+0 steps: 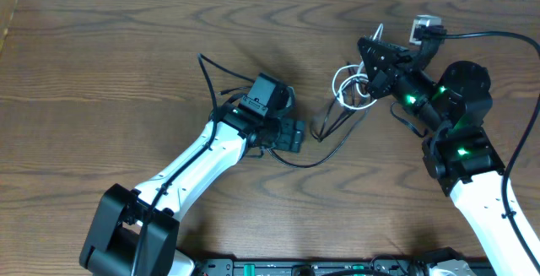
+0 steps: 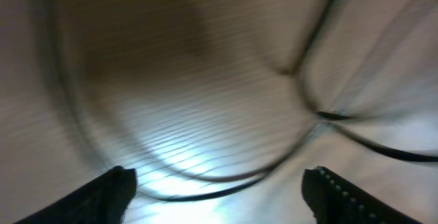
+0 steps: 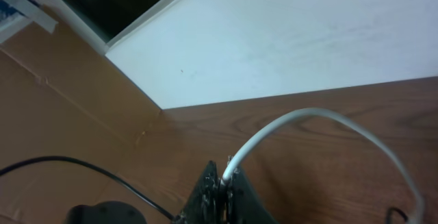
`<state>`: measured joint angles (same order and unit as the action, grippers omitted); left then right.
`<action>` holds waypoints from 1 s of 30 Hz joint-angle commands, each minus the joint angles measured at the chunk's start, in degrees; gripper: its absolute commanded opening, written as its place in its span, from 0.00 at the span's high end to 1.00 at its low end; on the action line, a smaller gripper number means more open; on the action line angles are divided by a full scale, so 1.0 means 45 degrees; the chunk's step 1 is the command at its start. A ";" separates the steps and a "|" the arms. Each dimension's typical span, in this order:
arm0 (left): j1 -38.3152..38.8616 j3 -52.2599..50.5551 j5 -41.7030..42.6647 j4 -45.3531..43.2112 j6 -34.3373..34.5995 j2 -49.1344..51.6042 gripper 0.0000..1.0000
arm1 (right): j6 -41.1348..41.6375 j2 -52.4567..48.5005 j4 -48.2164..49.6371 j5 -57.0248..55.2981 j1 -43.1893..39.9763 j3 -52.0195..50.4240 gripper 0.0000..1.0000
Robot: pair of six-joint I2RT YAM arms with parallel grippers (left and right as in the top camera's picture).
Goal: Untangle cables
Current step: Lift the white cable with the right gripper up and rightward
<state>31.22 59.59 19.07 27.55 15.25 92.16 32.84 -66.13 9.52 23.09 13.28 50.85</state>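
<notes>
Caught the left fingers spread well apart, gripping nothing, low over the surface. Found the right fingers pressed together, clamped on the end of the white cable. Followed that cable up in an arc from the pinch, then down toward the white coil, at about 7 o'clock from the right fingers in the overhead view.

Spotted the black cable lying on the wood just ahead of the left fingers, blurred in the wrist view, looping across at 12 o'clock and crossing another strand toward 2 o'clock. From overhead, placed the black loops at 3 o'clock from the left fingers, just beside them. Traced the long run of those strands from 7 o'clock up to 1 o'clock into the white coil.

Judged the left arm nearer the black loop, the right arm nearer the white one and holding it. Reckoned the next move to hinge on that: a short reach to 3 o'clock for the left, closing across a black strand, not along it. Could not make out the exact crossings inside the tangle.
</notes>
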 commanded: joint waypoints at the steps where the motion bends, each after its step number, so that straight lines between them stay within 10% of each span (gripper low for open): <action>1: -0.0010 -0.0024 0.3157 -0.0398 0.0015 0.0073 0.12 | -0.0039 0.0097 0.0121 -0.0257 -0.0049 0.0146 0.99; 30: 0.0350 -0.0029 0.1647 -0.2982 0.0704 0.0466 0.11 | -0.0024 0.0097 0.0126 -0.0340 -0.0049 0.0146 0.99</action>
<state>31.92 59.59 26.76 15.03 16.58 92.44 32.82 -66.11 9.91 22.04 13.26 50.85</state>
